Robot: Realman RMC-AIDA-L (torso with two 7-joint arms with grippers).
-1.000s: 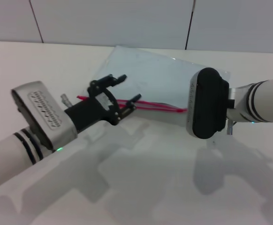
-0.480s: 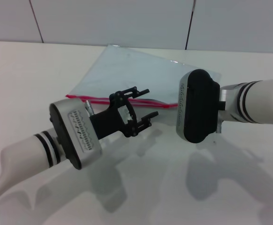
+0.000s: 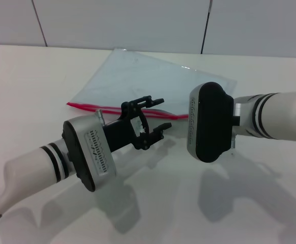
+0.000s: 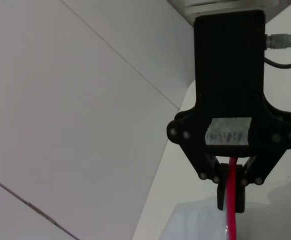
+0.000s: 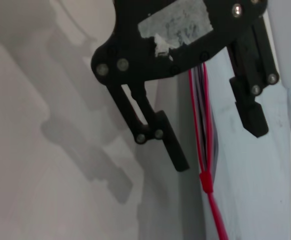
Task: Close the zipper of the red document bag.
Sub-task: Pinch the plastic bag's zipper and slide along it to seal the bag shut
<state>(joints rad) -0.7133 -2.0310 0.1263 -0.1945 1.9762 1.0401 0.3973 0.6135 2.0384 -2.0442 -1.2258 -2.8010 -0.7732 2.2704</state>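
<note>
The clear document bag [image 3: 148, 79] lies flat at the far middle of the table, with its red zipper [image 3: 87, 107] along the near edge. My left gripper [image 3: 164, 113] hovers open over the zipper's right part. In the right wrist view that left gripper [image 5: 220, 147] has the red strip between its spread fingers, and the slider [image 5: 205, 181] sits just beyond the fingertips. The strip is split into two lines on the gripper's side of the slider. The left wrist view shows my right gripper [image 4: 230, 202] shut on the zipper [image 4: 231, 220]. In the head view that gripper is hidden behind its black wrist housing [image 3: 209, 122].
White table [image 3: 31, 76] all around, with a tiled wall [image 3: 117, 20] close behind the bag. The two arms meet at the bag's near right corner, and their shadows fall on the near tabletop.
My left arm has swung right along the zipper, staying open. The right arm has shifted left, and the bag has slid slightly left with it.
</note>
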